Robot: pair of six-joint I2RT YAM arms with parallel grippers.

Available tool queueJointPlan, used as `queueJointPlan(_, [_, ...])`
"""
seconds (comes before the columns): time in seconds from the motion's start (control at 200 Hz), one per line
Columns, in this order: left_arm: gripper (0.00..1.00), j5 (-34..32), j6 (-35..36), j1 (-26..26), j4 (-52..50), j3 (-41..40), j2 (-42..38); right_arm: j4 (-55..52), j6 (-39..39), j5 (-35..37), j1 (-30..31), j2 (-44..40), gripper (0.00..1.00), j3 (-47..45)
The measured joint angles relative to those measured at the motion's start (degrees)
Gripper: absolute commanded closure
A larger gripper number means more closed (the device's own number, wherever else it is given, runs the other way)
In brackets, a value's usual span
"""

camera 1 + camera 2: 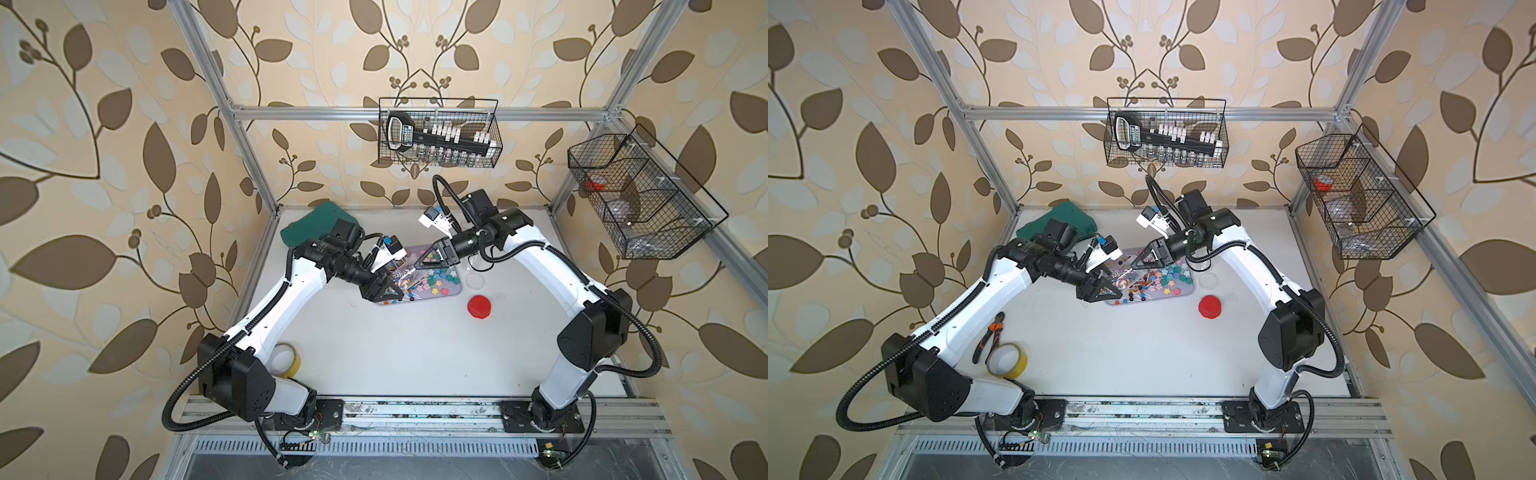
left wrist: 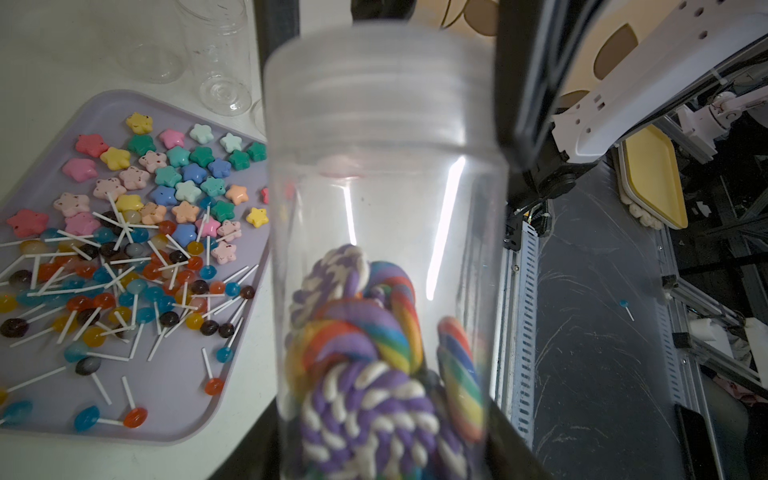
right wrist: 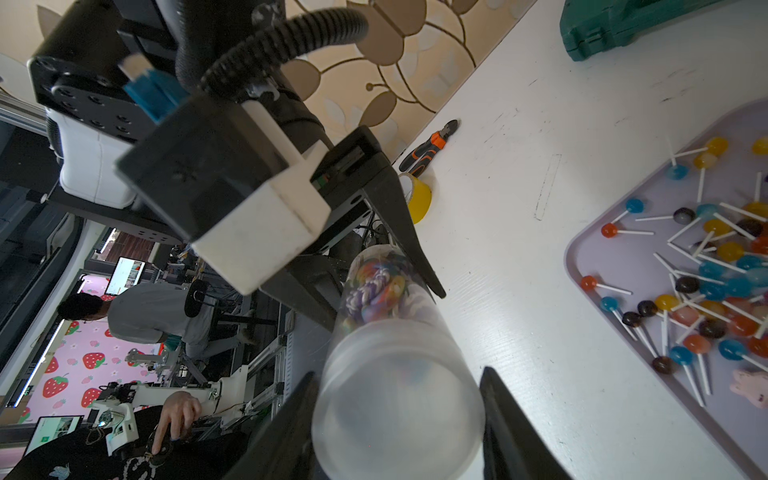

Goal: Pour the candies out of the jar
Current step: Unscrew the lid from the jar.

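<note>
1. In a top view, the left arm [image 1: 286, 299] goes up from 7 o'clock, and its forearm points to 4 o'clock.
2. The left gripper [image 1: 390, 289] is clamped on the jar [image 2: 386, 187] at its base end.
3. The right arm [image 1: 552, 266] goes up from 5 o'clock, and its forearm points to 8 o'clock.
4. The jaws of the right gripper [image 1: 419, 265] stand very near on both sides of the jar's capped end. I cannot tell if they press it.

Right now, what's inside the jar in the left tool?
Only swirl lollipops, purple-white and rainbow, bunched at the held end of the jar; the rest looks empty. Their sticks and anything beneath them are hidden. The lid is on.
</note>
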Motion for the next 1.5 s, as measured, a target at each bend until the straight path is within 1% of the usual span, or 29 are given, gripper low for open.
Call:
queueJointPlan(0.28, [0.73, 1.2, -1.7, 0.0, 1.7, -0.5, 0.0, 0.0, -0.5, -0.8, -0.5, 0.0, 0.62, 0.0])
queueJointPlan(0.475, [0.74, 2.7, -3.1, 0.0, 2.4, -0.5, 0.1, 0.5, -2.6, -2.1, -1.0, 0.0, 0.65, 0.0])
queueJointPlan(0.7, [0.74, 6.5, -4.6, 0.0, 3.2, -0.5, 1.1, 1.3, -8.3, -4.9, -2.1, -0.8, 0.69, -1.3])
queueJointPlan(1.11, [0.73, 14.2, -4.1, 0.0, 2.0, 0.8, 4.3, 4.2, -19.1, -8.7, -3.7, -4.8, 0.68, -6.9])
queueJointPlan(1.215, [0.73, 15.1, -3.8, 0.0, 1.4, 1.3, 4.4, 4.7, -20.2, -9.0, -3.7, -5.5, 0.66, -7.1])
queueJointPlan(1.285, [0.73, 15.5, -3.7, 0.0, 1.0, 1.7, 4.4, 4.9, -20.3, -9.4, -3.8, -5.8, 0.61, -7.1])
queueJointPlan(1.415, [0.73, 15.5, -3.7, 0.0, 1.0, 1.8, 4.4, 5.7, -19.1, -9.5, -3.9, -5.8, 0.46, -7.0])
queueJointPlan(1.505, [0.73, 15.2, -3.7, 0.0, 1.3, 1.9, 4.4, 7.5, -14.9, -8.9, -3.8, -6.1, 0.35, -7.0])
